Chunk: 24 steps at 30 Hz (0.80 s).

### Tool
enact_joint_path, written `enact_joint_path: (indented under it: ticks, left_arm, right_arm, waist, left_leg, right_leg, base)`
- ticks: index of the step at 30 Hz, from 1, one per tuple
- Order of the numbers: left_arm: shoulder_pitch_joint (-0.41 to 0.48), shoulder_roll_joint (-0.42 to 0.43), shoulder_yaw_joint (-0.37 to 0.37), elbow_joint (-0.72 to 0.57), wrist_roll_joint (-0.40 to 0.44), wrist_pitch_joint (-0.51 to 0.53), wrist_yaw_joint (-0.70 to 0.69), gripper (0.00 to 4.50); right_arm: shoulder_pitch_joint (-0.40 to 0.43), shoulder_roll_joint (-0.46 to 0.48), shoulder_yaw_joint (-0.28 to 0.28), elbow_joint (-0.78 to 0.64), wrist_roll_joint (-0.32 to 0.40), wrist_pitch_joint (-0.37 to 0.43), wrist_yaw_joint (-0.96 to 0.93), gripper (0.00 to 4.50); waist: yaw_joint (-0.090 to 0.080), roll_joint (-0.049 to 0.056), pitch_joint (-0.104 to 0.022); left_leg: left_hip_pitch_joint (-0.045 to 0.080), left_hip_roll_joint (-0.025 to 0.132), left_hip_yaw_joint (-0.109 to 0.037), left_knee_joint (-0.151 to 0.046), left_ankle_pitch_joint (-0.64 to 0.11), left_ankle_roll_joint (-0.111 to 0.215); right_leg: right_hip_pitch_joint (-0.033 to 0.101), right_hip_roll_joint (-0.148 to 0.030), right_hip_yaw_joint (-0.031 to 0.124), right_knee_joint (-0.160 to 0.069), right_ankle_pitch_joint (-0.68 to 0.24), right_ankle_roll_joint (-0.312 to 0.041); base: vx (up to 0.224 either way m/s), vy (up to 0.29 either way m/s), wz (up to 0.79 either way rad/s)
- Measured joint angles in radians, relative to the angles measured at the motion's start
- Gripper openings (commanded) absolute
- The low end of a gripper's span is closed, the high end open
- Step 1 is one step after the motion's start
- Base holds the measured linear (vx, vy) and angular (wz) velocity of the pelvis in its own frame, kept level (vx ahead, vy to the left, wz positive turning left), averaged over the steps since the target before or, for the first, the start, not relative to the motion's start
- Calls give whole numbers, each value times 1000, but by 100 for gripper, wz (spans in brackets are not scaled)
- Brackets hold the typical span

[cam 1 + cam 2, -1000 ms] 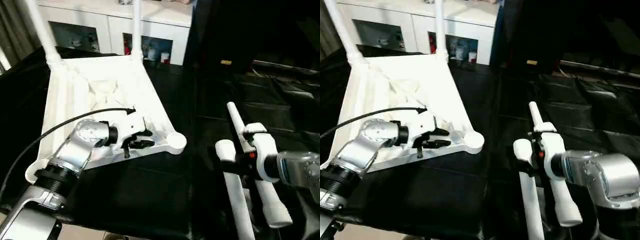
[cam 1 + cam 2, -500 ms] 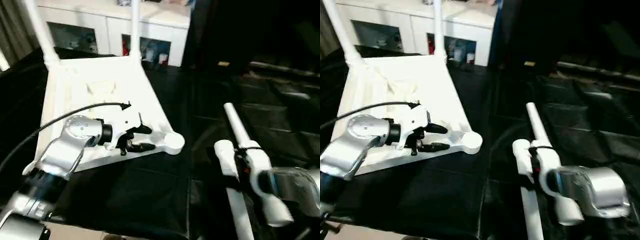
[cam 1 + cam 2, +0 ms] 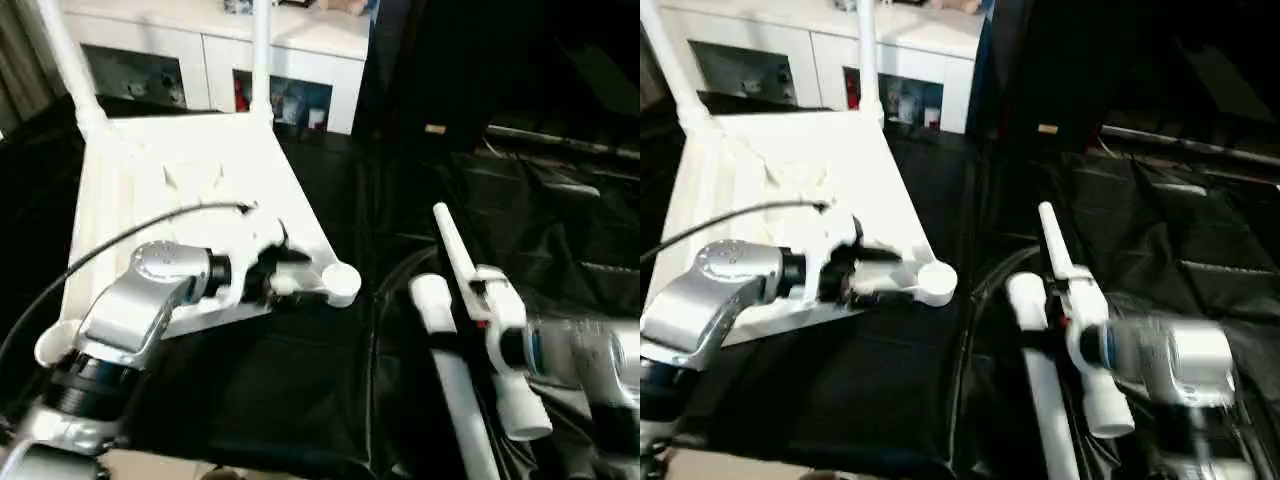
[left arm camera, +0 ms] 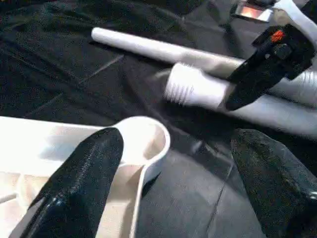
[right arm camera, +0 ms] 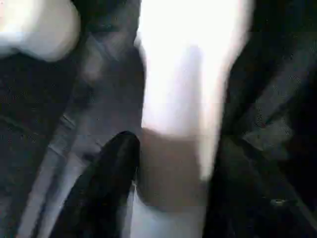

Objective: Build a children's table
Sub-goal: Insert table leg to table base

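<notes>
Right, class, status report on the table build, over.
Left gripper open, straddling the tabletop's empty near corner socket. Right gripper down around a loose leg on the black cloth. Two legs fitted. Nothing blocking.

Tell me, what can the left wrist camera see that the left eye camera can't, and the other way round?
Left wrist view: a close look into the hollow corner socket, and the ridges on the end of one loose leg. Left eye view: two legs standing upright in the tabletop's far corners, a white cabinet behind, and the robot's silver left forearm. Both: that corner socket, and two loose legs lying on the black cloth.
</notes>
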Motion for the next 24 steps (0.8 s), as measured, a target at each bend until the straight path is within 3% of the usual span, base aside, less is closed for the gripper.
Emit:
enact_joint_path:
  ticks: [5, 9, 12, 13, 15, 17, 18, 20, 22, 24]
  left_arm:
    - [-1, -59, 40, -5, -49, 97, 62, 445]
    - [-30, -105, 58, -3, -65, 128, 105, 450]
    - [-64, -184, 98, 29, -92, 164, 164, 450]
    - [-75, -201, 98, 35, -99, 180, 181, 450]
    - [-82, -215, 79, 35, -101, 196, 197, 450]
    - [-80, -195, 64, 35, -94, 201, 203, 450]
    - [-78, -186, 62, 35, -90, 201, 205, 450]
    - [-76, -157, 59, 33, -81, 201, 203, 450]
    - [-76, -136, 56, 31, -63, 200, 204, 450]
    - [-68, -110, 21, 11, -42, 176, 190, 450]
  right_arm:
    - [-135, 38, -116, 56, 49, 18, 14, 198]
    - [-189, 79, -195, 76, 74, -3, 7, 161]
    - [-266, 156, -323, 124, 102, -19, -32, 139]
    - [-286, 165, -342, 127, 105, -22, -40, 126]
    - [-292, 163, -327, 109, 104, -26, -44, 102]
    - [-230, 104, -210, 61, 68, -46, -51, 94]
    - [-208, 90, -182, 59, 49, -48, -53, 94]
    - [-158, 54, -90, 23, 16, -67, -51, 129]
    - [-146, 39, -54, -23, 14, -65, -49, 132]
    - [-146, 18, -48, -84, 32, -31, -50, 165]
  waist:
    - [6, -5, 1]
    - [22, -4, 1]
    - [25, -2, 2]
    - [27, -2, 2]
    - [28, -2, 2]
    - [29, -1, 2]
    - [29, -1, 2]
    - [27, 1, 4]
    - [21, 2, 4]
    - [22, 2, 4]
  left_leg:
    - [-3, 0, 0, 0, 1, -1]
    - [-6, 0, 1, 0, 1, -2]
    - [-11, 0, 1, 2, 3, -3]
    - [-11, 0, 1, 1, 3, -3]
    - [-9, 0, 1, 1, 4, -2]
    - [-9, 0, 0, 0, 4, -3]
    - [-9, 1, 0, 0, 4, -3]
    - [-9, 0, 0, 0, 4, -4]
    - [-9, 0, 0, 0, 5, -4]
    - [-8, 1, 0, -1, 5, -4]
  right_leg:
    - [-1, 0, 0, 0, 1, -1]
    - [-4, 1, 0, 0, 2, -6]
    - [-8, 1, 0, 0, 3, -7]
    - [-8, 0, 0, 0, 3, -7]
    - [-6, 1, 0, -1, 3, -7]
    - [-6, 1, -1, -1, 3, -6]
    - [-6, 1, -1, -1, 3, -6]
    - [-6, 1, 0, -1, 3, -6]
    - [-7, 1, 0, 0, 3, -6]
    - [-7, 1, -1, 0, 2, -3]
  base:
    - [0, 0, 0]
    - [0, 0, 0]
    - [0, 0, 0]
    - [0, 0, 0]
    - [0, 0, 0]
    - [0, 0, 0]
    - [0, 0, 0]
    - [0, 0, 0]
    - [0, 0, 0]
    - [0, 0, 0]
